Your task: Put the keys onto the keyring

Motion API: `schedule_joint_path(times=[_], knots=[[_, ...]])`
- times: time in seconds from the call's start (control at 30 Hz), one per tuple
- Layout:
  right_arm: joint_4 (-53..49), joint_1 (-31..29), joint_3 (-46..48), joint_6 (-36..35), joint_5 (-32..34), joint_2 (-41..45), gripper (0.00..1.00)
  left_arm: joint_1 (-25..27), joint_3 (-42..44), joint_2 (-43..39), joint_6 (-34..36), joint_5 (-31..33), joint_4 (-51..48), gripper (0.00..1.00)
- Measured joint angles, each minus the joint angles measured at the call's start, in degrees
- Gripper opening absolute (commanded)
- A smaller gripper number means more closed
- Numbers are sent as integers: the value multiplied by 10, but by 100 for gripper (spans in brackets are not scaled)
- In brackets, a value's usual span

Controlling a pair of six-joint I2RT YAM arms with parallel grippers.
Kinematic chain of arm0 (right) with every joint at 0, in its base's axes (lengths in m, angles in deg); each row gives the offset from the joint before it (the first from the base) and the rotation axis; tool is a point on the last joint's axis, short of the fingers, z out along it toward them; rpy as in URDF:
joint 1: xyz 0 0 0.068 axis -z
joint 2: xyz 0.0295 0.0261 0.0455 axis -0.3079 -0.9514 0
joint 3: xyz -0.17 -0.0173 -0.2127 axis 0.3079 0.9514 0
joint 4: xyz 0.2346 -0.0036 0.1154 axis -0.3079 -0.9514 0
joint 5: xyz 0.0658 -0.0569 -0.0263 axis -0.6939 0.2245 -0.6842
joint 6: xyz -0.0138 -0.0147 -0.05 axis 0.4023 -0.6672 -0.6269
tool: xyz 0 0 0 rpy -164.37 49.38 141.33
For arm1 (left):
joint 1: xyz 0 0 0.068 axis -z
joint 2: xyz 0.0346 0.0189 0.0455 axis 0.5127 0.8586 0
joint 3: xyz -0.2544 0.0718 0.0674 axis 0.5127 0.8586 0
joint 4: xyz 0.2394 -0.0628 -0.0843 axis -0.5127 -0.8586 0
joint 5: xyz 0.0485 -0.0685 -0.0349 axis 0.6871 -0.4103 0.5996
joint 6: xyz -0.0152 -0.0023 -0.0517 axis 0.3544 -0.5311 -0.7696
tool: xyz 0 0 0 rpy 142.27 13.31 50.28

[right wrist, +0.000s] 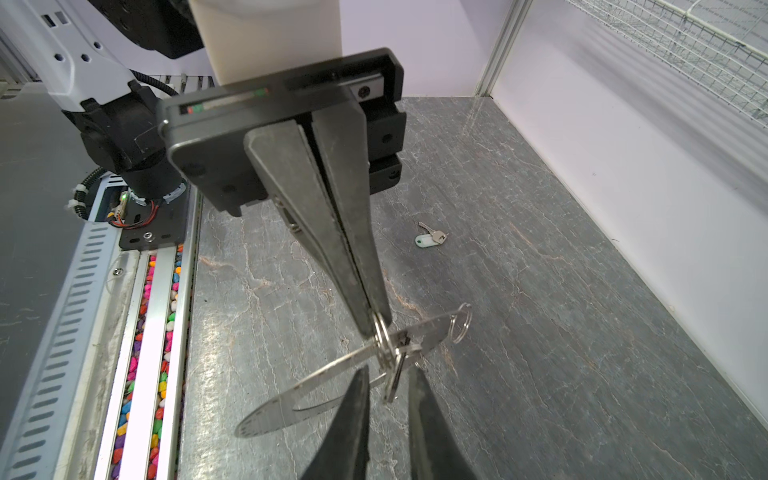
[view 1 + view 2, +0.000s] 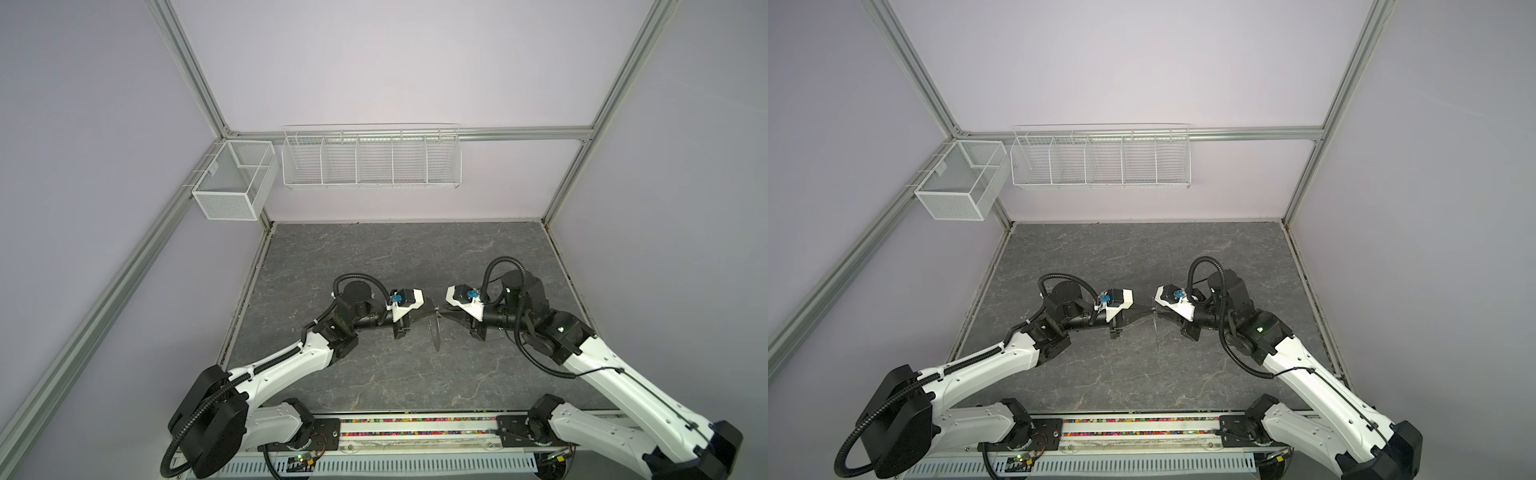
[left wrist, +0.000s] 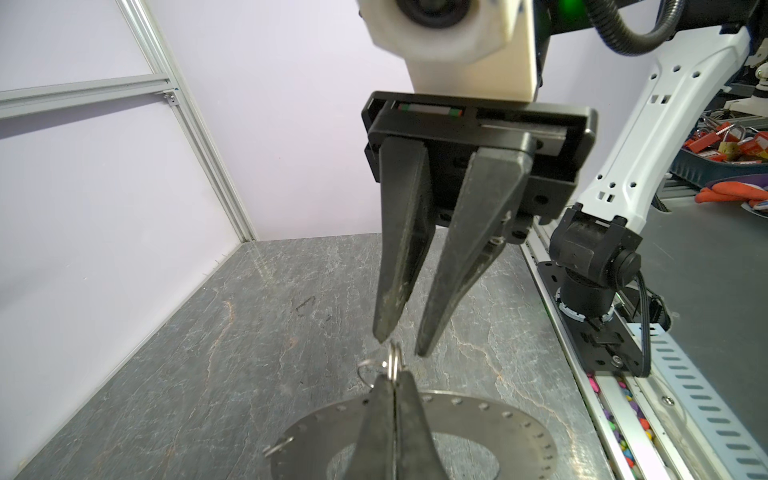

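Note:
The keyring (image 1: pixel 316 380), a flat grey disc with small rim holes, hangs in the air edge-on in both top views (image 2: pixel 436 332) (image 2: pixel 1155 332). My left gripper (image 3: pixel 395 376) (image 1: pixel 376 324) (image 2: pixel 433 309) is shut on a small split ring (image 1: pixel 381 332) that passes through its rim. A silver key (image 1: pixel 392 382) dangles from that ring. It hangs in the narrow gap of my right gripper (image 1: pixel 390 372) (image 3: pixel 403 345) (image 2: pixel 443 311), whose fingers stand slightly apart and do not touch it. The key with the white tag (image 1: pixel 430 239) lies flat on the table.
A second split ring (image 1: pixel 460 324) hangs on the disc's rim. White wire baskets (image 2: pixel 370 158) hang on the back wall and a mesh box on the left wall. A rail with coloured beads (image 2: pixel 415 426) runs along the front edge of the grey stone tabletop (image 2: pixel 395 257).

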Motion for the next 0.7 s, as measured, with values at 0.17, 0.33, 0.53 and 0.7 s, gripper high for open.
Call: schedule_joint_path(times=[0.17,0.33,0.53,0.7], knots=[[0,0,0,2,0,-1,15,0,-1,2,-2,-5,7,0],[1,0,0,7,0,-6,13,0,-3,9,-2,-9,7,0],[1,0,0,7,0,-13,7,0,-5,12,-2,-8,7,0],[0,0,0,8,1,-14,7,-2,-10,14,7,-8,-6,0]])
